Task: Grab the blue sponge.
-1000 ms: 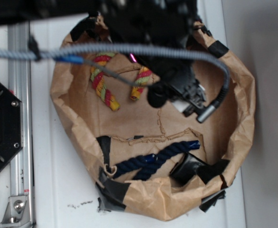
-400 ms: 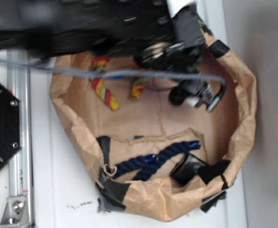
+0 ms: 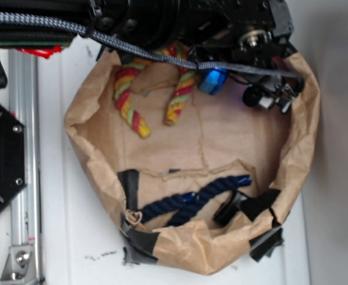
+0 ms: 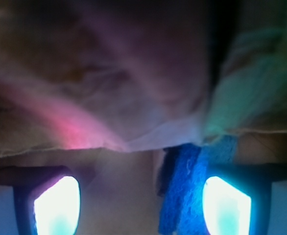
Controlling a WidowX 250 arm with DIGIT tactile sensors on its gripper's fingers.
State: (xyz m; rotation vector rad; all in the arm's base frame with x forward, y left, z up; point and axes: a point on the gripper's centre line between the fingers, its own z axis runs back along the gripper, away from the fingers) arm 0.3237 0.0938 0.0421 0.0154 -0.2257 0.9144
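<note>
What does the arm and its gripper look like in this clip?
The arm is black, boxy hardware with visible screws. A grey-and-black braided cable runs along it. In the wrist view the gripper shows two dark fingers with pale, glowing blue-white pads.

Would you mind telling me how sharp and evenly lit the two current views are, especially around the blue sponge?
Exterior view: fairly sharp on the paper bag and navy rope, but the arm casts the top into dark shadow, where the blue sponge glows. Wrist view: soft and blurred throughout, with pink and green colour casts; the sponge keeps some texture; the gripper's fingertips are blown out to bright glare.
</note>
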